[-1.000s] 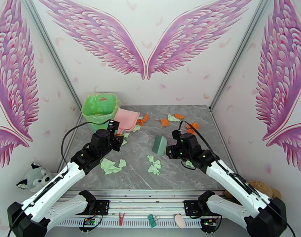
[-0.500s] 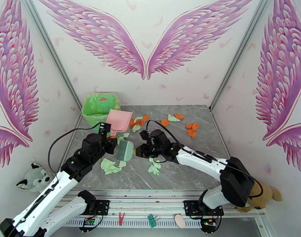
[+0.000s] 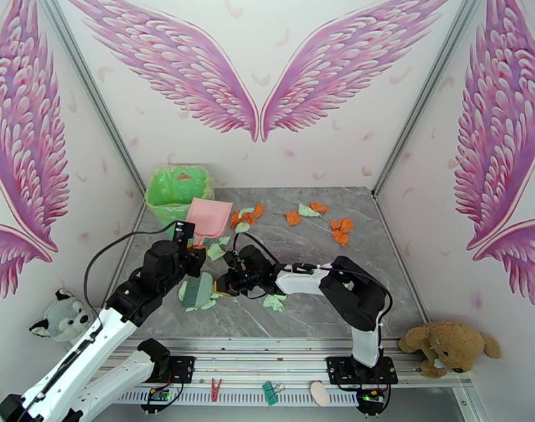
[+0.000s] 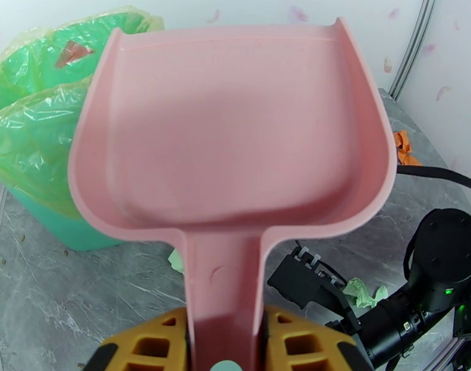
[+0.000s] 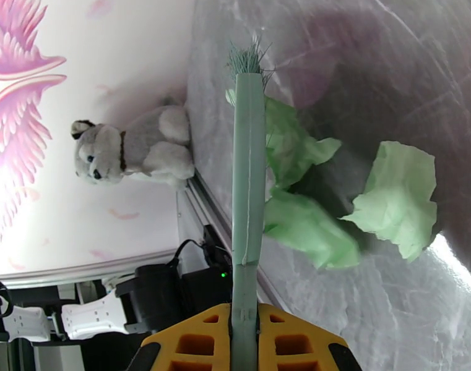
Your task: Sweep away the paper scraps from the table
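Top view: scraps (image 3: 295, 218) are scattered on the table (image 3: 302, 321), with orange and green ones along the far side and a few green ones near-left, right by the brush (image 3: 197, 290).

Left wrist: left gripper (image 4: 226, 344) is clamped on the dustpan (image 4: 235, 137) handle, with the bin (image 4: 31, 119) behind it.

Right wrist: right gripper (image 5: 244, 344) is pinching the brush handle, and green scraps are touching the brush.

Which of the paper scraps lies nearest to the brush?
The pale green clump right beside the green brush held in the right pincer; the orange scraps lie far off at the back.
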{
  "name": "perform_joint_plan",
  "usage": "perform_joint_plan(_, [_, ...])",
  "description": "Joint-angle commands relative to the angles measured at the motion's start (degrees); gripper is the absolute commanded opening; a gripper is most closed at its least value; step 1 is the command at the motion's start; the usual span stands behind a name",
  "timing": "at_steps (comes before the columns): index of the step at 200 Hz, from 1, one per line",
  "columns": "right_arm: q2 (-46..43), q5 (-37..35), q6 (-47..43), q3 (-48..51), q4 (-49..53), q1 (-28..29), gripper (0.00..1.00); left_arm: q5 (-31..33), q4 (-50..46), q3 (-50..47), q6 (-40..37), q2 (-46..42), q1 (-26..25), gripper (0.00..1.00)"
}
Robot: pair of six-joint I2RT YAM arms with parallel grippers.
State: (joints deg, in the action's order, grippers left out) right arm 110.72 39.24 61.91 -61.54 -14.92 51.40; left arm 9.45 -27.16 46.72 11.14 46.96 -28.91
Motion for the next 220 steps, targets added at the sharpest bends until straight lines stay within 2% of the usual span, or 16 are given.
perform_joint_plan(1, [-0.23, -0.22, -2.28, 0.04, 2.1, -0.57, 0.0, -0.93, 0.78, -0.76, 0.11, -0.81, 0.42, 0.0])
perform_joint_plan(39, [-2.41, -0.42, -8.47, 2.57, 10.87, -4.42, 0.0, -1.72, 1.4, -0.93, 0.03, -0.56, 0.96, 0.0])
perform_joint_plan(69, [-7.02, -4.97, -19.01, 3.2, 25.1, -10.65, 0.0, -2.33, 1.84, -1.25, 0.03, -0.47, 1.32, 0.0])
perform_joint_plan(95, [-11.36, -9.56, -27.45, 1.48, 35.54, -16.62, 0.0, -2.94, 2.28, -1.37, -0.02, -0.08, 1.75, 0.0])
perform_joint_plan(139, [-15.27, -13.98, -35.59, -4.7, 45.33, -25.12, 0.0, -3.98, 2.3, -1.06, 0.14, 0.29, 2.32, 0.0])
perform_joint_plan(161, [-18.07, -13.17, -36.86, -7.3, 47.5, -28.28, 0.0, -4.31, 2.2, -1.06, 0.29, 0.27, 2.44, 0.0])
perform_joint_plan(182, [-20.64, -11.94, -35.87, -8.7, 47.76, -28.63, 0.0, -4.27, 2.2, -1.24, 0.38, 0.32, 2.37, 0.0])
perform_joint_plan(220, [-20.76, -4.32, -26.9, -7.43, 38.78, -26.5, 0.0, -4.34, 2.46, -1.19, 0.33, 0.28, 2.5, 0.0])
